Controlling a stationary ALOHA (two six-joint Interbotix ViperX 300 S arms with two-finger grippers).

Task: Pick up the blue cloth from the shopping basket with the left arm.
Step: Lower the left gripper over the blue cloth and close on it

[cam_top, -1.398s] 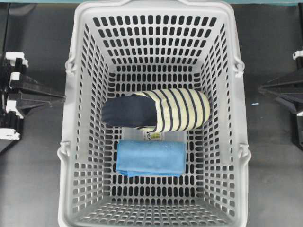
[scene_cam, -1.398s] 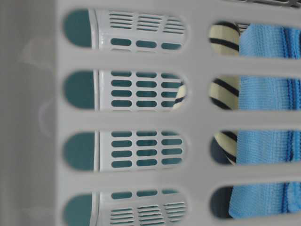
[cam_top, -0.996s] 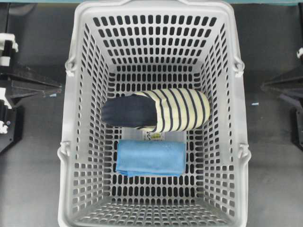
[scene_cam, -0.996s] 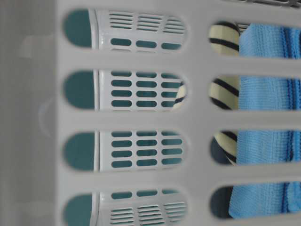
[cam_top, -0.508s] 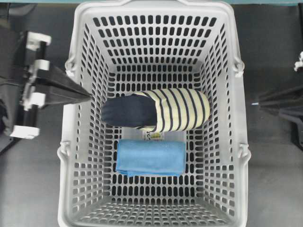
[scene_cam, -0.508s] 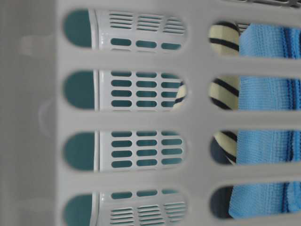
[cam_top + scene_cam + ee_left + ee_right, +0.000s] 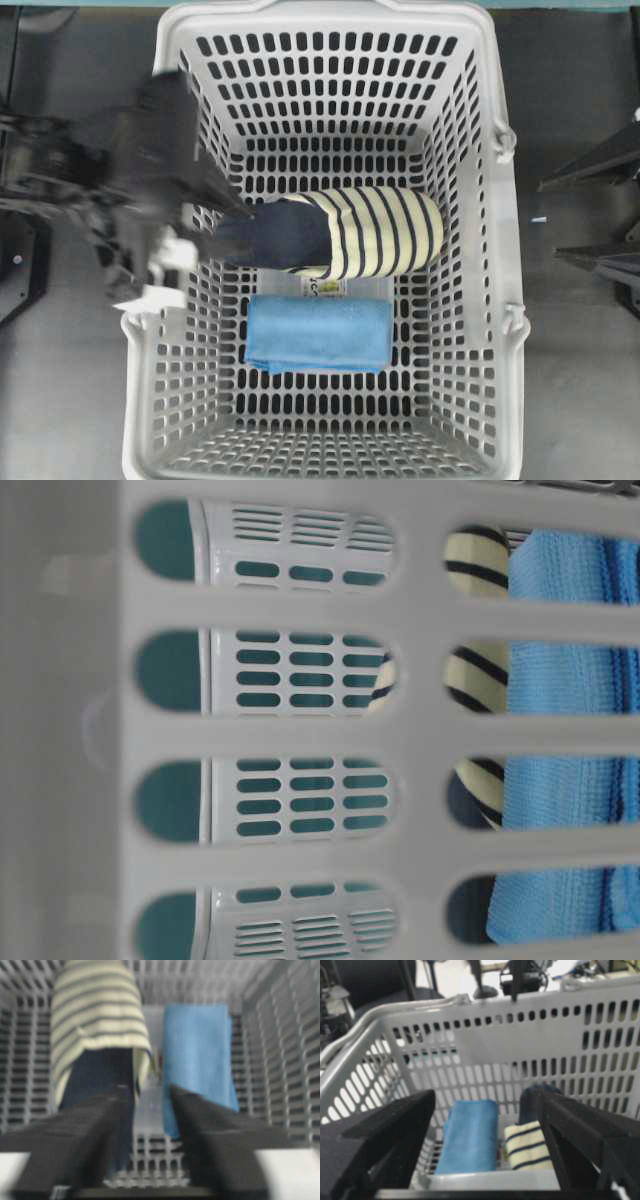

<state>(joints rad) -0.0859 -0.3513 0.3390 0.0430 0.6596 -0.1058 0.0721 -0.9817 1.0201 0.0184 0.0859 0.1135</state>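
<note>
A: Inside the shopping basket (image 7: 505, 250), the blue cloth (image 7: 318, 334) is lying untouched beside the slipper (image 7: 330, 232).

B: Left gripper (image 7: 150, 1105) is hovering over the rim, jaws released; right gripper (image 7: 485, 1110) also spread. Grasp pending.

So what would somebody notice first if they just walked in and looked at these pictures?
Probably the big grey basket that fills the middle of the overhead view. Inside it lie a striped slipper with a dark heel and, just below it in that view, a folded blue cloth. The blurry black left gripper reaches over the basket's left wall, at the slipper's heel.
</note>
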